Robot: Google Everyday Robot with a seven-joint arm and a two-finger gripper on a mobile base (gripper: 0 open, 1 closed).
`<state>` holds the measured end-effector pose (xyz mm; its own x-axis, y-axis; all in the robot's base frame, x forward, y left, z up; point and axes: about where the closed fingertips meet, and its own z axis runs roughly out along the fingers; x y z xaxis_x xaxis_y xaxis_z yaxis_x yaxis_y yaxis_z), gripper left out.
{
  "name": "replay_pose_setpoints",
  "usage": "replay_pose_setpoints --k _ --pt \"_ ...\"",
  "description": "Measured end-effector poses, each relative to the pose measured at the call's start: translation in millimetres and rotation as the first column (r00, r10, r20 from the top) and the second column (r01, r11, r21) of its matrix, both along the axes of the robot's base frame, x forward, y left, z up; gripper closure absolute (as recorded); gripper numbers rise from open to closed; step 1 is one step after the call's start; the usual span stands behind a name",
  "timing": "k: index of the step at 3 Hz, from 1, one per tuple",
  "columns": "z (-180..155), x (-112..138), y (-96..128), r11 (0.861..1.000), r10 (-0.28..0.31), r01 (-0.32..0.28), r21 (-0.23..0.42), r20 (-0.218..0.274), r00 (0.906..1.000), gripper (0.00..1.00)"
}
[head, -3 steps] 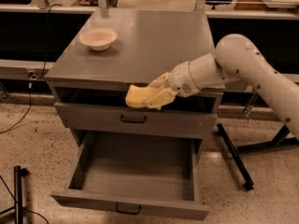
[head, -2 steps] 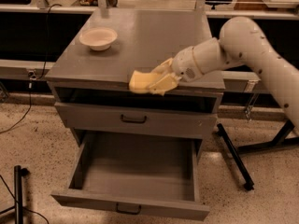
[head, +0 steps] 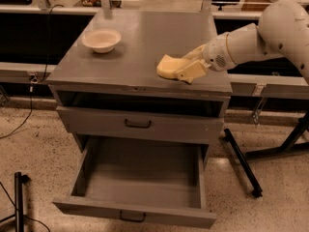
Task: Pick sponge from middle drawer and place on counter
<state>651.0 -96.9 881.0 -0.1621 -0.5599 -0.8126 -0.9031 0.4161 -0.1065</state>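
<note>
1 sponge [head: 170, 67] clamped between jaws, over counter [head: 135, 42] right-front.

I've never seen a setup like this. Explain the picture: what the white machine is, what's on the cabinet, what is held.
The white tube entering from the picture's right is a robot arm; its gripper, a two-finger clamp, is shut on a pale-yellow sponge. The one camera looks down at the front of the cabinet. The sponge is at the right front of the counter; whether it touches is unclear. A cream bowl sits at back left. Below, the middle drawer is pulled open and empty.
</note>
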Motion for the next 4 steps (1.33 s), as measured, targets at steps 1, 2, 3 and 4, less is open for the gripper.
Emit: replay_pose_setpoints --k 1,2,3,4 --pt "2 18 -36 0.986 -0.17 0.169 -0.01 -0.023 0.9853 0.82" --pt "-14 51 -61 0.96 -0.278 0.279 -0.002 -0.069 0.9581 0.59" --pt "-29 96 -57 0.949 -0.289 0.299 0.095 -0.106 0.9514 0.34" --pt "-24 103 -64 0.943 -0.303 0.313 0.113 -0.097 0.948 0.13"
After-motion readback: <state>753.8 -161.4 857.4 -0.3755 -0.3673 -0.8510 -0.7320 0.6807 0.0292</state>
